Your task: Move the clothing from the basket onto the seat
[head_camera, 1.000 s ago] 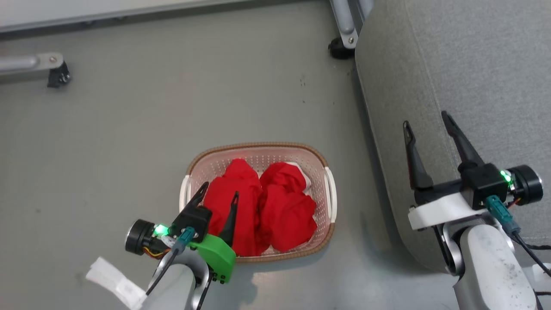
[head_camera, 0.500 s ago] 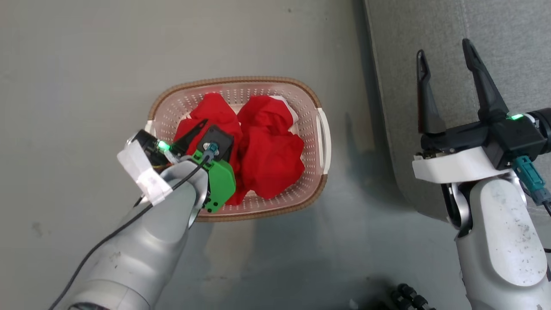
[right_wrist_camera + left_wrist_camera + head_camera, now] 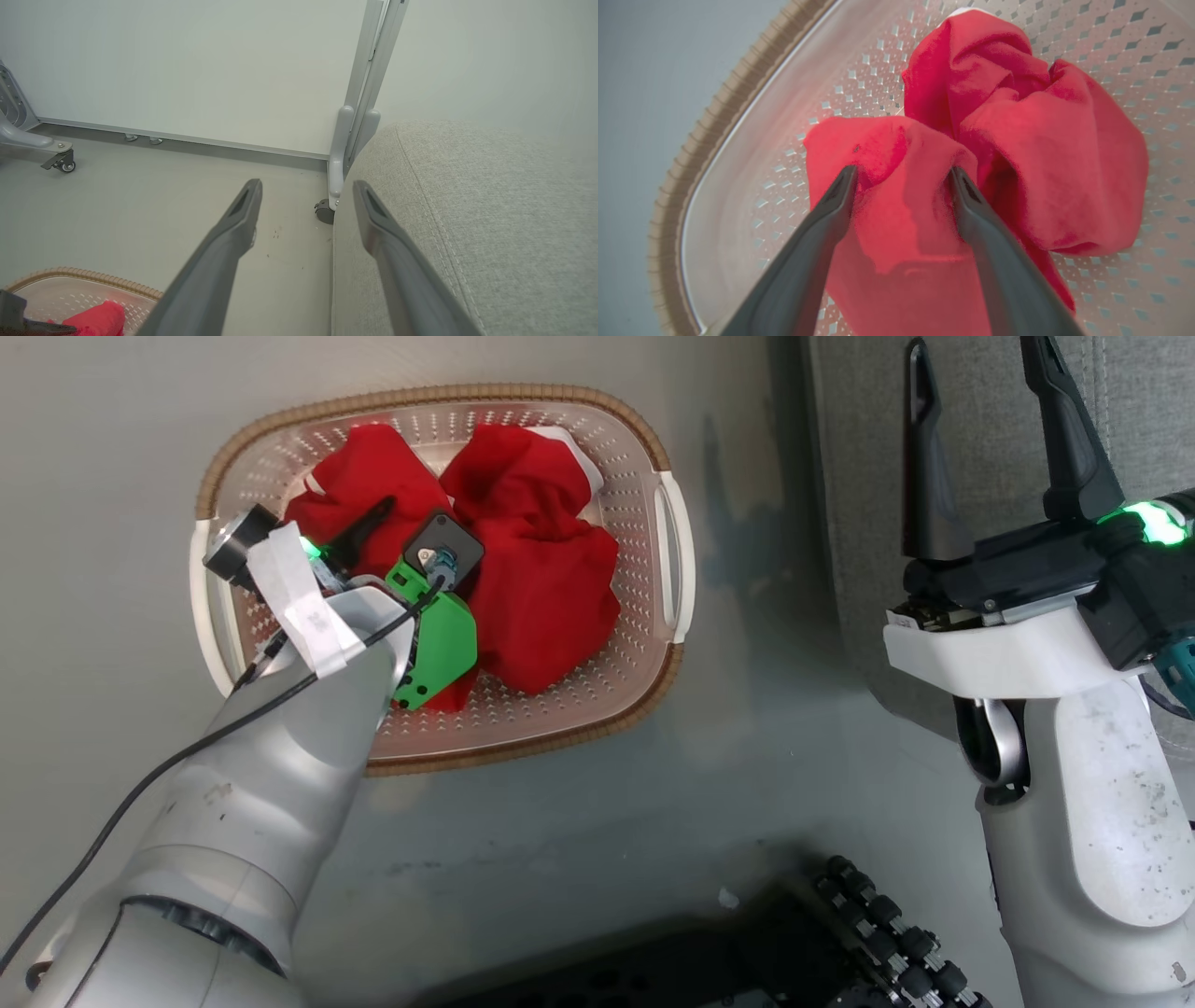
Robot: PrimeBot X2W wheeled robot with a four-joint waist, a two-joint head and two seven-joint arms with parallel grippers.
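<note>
Two crumpled bright red soft fabric garments (image 3: 537, 569) lie side by side, touching, inside the cream-white perforated plastic basket with a brown woven-look rim (image 3: 448, 399), which stands on the grey floor (image 3: 579, 840) just beside the big grey woven-fabric seat cushion (image 3: 859, 523). Nothing has reached the seat yet.

The left jaws are spread wide and gripping nothing. In the left wrist view their dark fingers (image 3: 817, 242) straddle a raised fold of the nearer garment (image 3: 901, 224), with the tips at the cloth.

The likeliest failure is a shallow bite. If the jaws close on this loose top fold alone, the cloth may slide out during the lift and drop back in, or onto the floor between basket and seat.

The second garment (image 3: 1041, 154) presses against the first. A pull could drag it along part of the way, then shed it over the rim.

The basket looks light, so cloth snagging on the perforated wall might tilt or shift it.

The right jaws are also spread wide and empty, above the seat's edge (image 3: 490, 210). They stand close to where the load should land, so the carrying arm may have to steer around them.
</note>
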